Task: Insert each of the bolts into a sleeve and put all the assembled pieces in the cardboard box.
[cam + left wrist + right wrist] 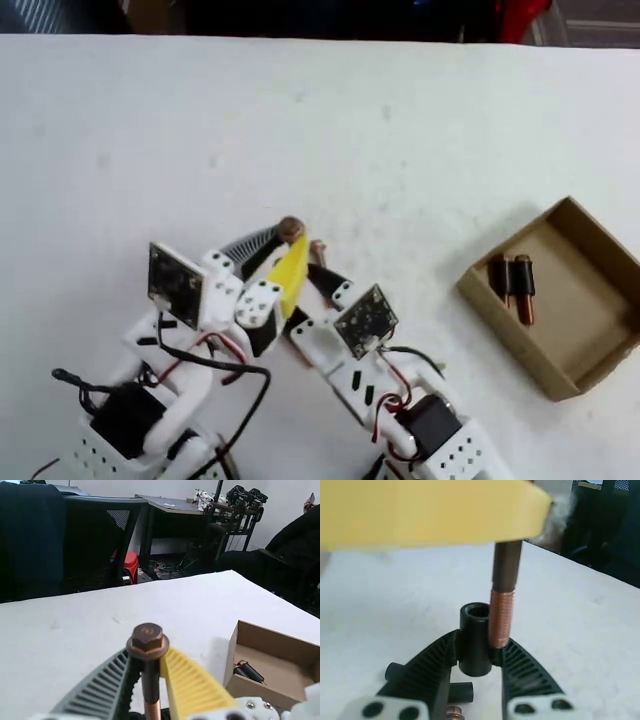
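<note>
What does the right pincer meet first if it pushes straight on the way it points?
Likely the bolt held by the left pincer: its threaded end hangs right beside the gripped sleeve. Depth is unclear.

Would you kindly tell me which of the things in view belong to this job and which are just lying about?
Job: bolt in the left end effector; sleeve in the right end effector; loose sleeves on the table; cardboard box with two assembled pieces.
Lying about: chair, desk, red object behind the table.
</note>
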You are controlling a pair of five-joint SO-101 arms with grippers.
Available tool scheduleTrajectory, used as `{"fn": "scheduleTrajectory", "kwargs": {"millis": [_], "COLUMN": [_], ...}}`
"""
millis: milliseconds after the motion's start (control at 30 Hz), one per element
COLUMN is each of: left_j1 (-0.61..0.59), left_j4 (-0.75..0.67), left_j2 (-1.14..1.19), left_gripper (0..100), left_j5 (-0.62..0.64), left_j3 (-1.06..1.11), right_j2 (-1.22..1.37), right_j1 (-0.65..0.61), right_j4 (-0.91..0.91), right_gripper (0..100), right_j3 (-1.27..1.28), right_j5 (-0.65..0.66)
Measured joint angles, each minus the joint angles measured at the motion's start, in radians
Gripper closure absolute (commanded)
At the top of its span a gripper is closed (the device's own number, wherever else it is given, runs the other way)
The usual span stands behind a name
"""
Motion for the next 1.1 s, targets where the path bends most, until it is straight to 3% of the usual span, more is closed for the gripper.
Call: {"fn": "scheduleTrajectory", "kwargs": {"millis": [767,1100], "left_j1": [-0.055,-0.057], "left_j4": [-0.011,0.087], "left_j2": [-0.003,-0.008], "left_gripper": [98,98], "left_j5": [-0.006,-0.008], "left_j3": [-0.068,-0.069], "right_j2": [0.000,0.000], "right_j1": [0.003,0.006], "right_j4": [0.000,0.000], "right_gripper": [98.2,98.2], "right_j3": [0.000,0.000], "right_j5": [0.000,0.000]}}
